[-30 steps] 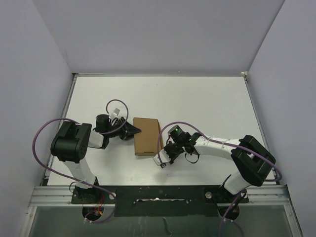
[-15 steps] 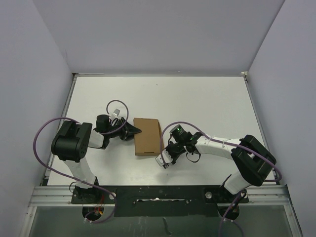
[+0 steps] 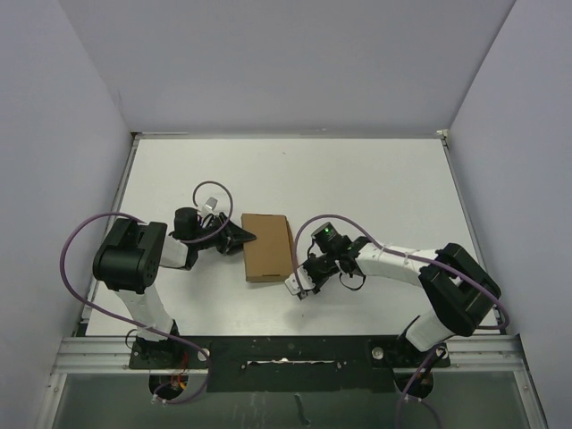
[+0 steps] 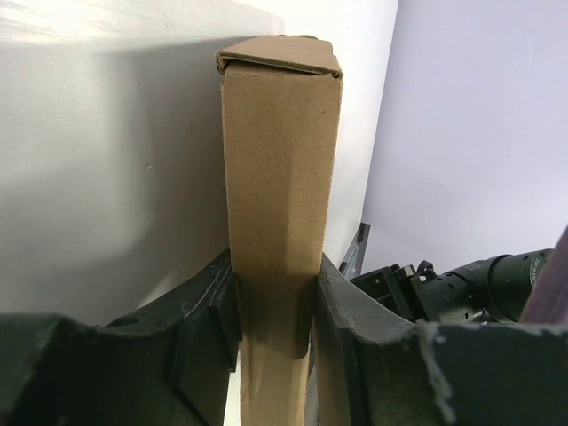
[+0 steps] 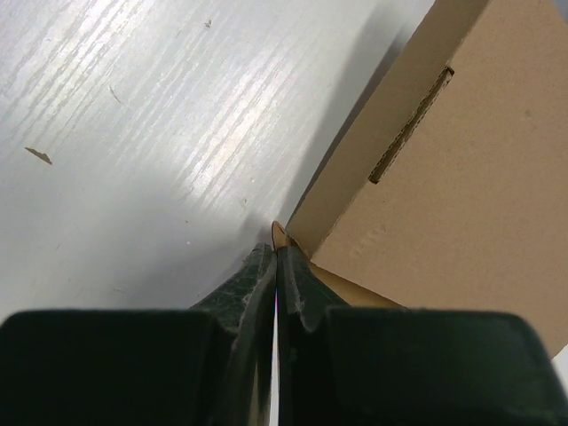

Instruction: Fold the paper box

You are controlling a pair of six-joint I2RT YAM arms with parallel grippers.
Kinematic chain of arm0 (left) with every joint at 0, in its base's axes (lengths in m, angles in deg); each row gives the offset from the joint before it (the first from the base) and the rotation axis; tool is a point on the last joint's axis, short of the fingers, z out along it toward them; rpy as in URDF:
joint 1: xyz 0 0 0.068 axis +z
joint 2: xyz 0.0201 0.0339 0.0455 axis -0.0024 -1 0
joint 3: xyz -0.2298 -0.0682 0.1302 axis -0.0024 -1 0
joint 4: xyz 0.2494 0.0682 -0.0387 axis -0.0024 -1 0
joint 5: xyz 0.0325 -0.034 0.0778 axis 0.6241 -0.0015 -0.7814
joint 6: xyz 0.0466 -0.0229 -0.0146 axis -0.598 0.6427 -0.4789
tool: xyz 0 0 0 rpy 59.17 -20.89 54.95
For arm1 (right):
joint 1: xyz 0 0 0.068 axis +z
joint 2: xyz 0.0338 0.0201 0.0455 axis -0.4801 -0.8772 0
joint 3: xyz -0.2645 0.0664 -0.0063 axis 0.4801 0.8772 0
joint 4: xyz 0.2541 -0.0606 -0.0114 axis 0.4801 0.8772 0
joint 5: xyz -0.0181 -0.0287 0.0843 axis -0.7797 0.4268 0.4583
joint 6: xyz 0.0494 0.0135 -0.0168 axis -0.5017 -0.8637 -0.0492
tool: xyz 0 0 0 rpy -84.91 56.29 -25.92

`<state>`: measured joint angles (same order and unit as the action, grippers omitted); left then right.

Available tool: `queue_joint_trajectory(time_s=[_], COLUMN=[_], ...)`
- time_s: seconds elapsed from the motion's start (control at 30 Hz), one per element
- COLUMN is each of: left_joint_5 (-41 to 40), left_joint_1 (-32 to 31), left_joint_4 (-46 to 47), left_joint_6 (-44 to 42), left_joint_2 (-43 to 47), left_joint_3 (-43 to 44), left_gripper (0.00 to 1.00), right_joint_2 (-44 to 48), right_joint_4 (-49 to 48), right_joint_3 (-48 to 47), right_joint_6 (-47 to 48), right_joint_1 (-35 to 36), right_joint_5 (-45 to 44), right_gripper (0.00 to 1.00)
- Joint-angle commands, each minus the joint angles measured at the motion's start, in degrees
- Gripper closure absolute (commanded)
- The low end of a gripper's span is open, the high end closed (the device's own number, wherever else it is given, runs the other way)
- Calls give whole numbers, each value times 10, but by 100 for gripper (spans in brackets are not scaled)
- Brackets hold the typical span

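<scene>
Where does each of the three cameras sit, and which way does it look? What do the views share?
Top external: above and behind the robot, looking down at the table; the left arm, the right arm and the paper box show.
Left wrist: on the left arm, looking along the left gripper, shut on the box's edge; both fingers show.
Right wrist: on the right arm, looking down past the shut right gripper at a box corner.
Shared: the box appears in all three views.

paper box (image 5: 461,160) | cut off at right edge | right wrist view
</scene>
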<state>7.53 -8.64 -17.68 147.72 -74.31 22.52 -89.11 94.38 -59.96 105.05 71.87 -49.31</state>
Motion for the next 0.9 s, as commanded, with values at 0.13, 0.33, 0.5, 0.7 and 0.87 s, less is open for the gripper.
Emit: queue_joint_trajectory(time_s=[0.13,0.33,0.5,0.7,0.87], left_joint_5=[0,0,1,3,5], left_joint_1=[9,10,11,12,13], left_joint_4=[20,19,18,22,30], left_joint_6=[-20,-22,-22,-20,-16], left_joint_2=[-5,-9,-10,-14,-19], left_joint_3=[2,1,2,2,1], left_gripper=[100,100,100,100,100], right_joint_2=[-3,1,-3,-9,-11], right_joint_4=[38,45,47,48,52], right_joint_3=[-22,-21,-19,-20,-21], right_joint_6=[-35,-25,-14,-11,-11], right_joint_1=[-16,-17,-17,-18,-20], right_joint_5=[31,35,33,27,32], right_gripper=[100,100,100,100,100])
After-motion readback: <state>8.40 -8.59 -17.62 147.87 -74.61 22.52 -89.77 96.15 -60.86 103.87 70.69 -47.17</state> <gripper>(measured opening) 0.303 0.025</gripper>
